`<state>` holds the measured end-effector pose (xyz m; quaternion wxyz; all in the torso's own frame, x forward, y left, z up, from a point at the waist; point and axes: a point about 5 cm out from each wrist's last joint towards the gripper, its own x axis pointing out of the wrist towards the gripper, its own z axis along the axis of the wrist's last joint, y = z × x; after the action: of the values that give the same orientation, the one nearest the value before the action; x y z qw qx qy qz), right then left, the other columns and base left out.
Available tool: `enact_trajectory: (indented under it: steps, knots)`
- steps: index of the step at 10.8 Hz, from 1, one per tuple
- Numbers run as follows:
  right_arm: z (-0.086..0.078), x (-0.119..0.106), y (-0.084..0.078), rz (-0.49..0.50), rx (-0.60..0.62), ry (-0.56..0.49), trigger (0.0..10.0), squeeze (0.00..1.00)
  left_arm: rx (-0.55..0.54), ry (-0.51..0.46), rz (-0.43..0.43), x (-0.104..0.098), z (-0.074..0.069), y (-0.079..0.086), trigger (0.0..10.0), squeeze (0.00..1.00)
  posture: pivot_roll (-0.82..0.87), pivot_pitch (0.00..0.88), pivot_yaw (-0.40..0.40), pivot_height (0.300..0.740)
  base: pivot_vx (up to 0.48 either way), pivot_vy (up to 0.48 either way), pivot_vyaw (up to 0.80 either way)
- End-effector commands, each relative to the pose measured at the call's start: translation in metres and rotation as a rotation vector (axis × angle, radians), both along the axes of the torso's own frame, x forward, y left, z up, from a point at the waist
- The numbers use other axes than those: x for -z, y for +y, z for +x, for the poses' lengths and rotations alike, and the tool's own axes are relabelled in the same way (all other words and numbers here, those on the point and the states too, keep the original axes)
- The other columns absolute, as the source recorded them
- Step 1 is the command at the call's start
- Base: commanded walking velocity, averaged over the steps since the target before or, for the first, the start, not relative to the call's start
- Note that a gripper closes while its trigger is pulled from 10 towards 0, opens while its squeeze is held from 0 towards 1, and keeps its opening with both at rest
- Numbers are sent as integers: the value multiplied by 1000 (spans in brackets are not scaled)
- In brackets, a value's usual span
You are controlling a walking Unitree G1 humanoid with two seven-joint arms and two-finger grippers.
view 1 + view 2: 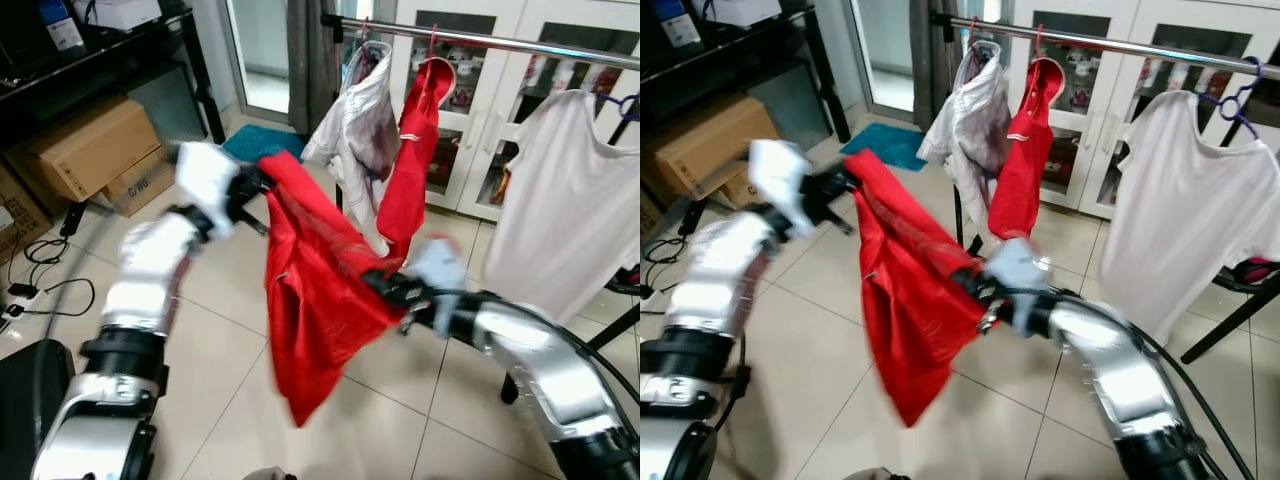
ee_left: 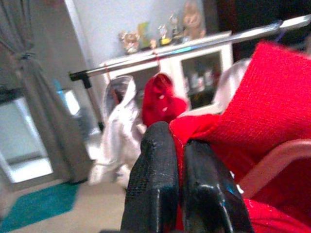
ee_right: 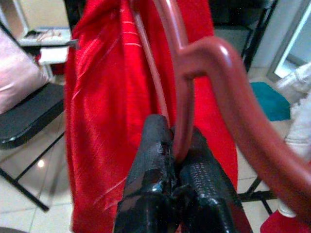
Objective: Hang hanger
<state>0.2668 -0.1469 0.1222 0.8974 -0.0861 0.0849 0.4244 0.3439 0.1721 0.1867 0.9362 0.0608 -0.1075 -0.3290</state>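
Clenched on red cloth, the left gripper (image 2: 182,194) pinches the upper corner of a red garment (image 1: 315,300), its arm raised and bent at the elbow. On the other side, the right gripper (image 3: 175,174) is clamped on the reddish hanger (image 3: 214,82) near its hook, with the arm reaching across at mid height. Between them the garment hangs in the air, short of the metal rail (image 1: 500,42). On that rail hang a white hoodie (image 1: 355,130), a red hoodie (image 1: 415,150) and a white shirt (image 1: 560,200). From the right wrist, a dark chair (image 3: 29,116) with a pink cushion (image 3: 17,73) shows behind.
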Motion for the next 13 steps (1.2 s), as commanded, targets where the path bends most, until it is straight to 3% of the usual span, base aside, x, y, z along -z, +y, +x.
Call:
enact_trajectory:
  steps: [1,3,6,7,8,9,10,11,12,13]
  knots:
    - [3,-6,-7,69,23,-48,0,0,51,43,-1,5,-4,7,0,0,-118,4,89,740,0,0,0]
    - [-5,0,-10,65,-33,-65,0,0,-100,60,32,-1,6,36,0,0,-118,3,94,740,0,0,0]
    - [-7,11,-25,-14,16,-51,0,0,-135,87,-16,-8,10,51,0,0,-116,3,100,740,0,0,0]
    - [2,14,-39,-163,84,-52,0,0,-63,127,204,7,5,43,0,0,-116,4,101,740,0,0,0]
    - [7,6,-41,-163,107,-69,0,0,-6,142,366,22,0,35,0,0,-114,5,100,740,0,0,0]
    - [11,-24,-35,-21,123,-133,0,0,37,157,424,35,-3,18,1059,0,-115,6,100,740,0,0,0]
    - [8,-37,-25,72,81,-138,0,0,60,170,468,46,-5,8,1490,0,-117,4,102,740,0,0,0]
    - [5,-30,-23,-1,70,-52,0,0,131,212,597,70,-14,-7,2275,0,-124,3,107,740,0,0,0]
    - [5,-19,-28,-100,109,16,0,0,156,237,651,82,-19,-10,2314,0,-126,3,108,740,0,0,0]
    - [-1,1,-44,-340,153,89,0,0,92,239,565,81,-16,-15,3059,0,-127,2,106,740,0,0,0]
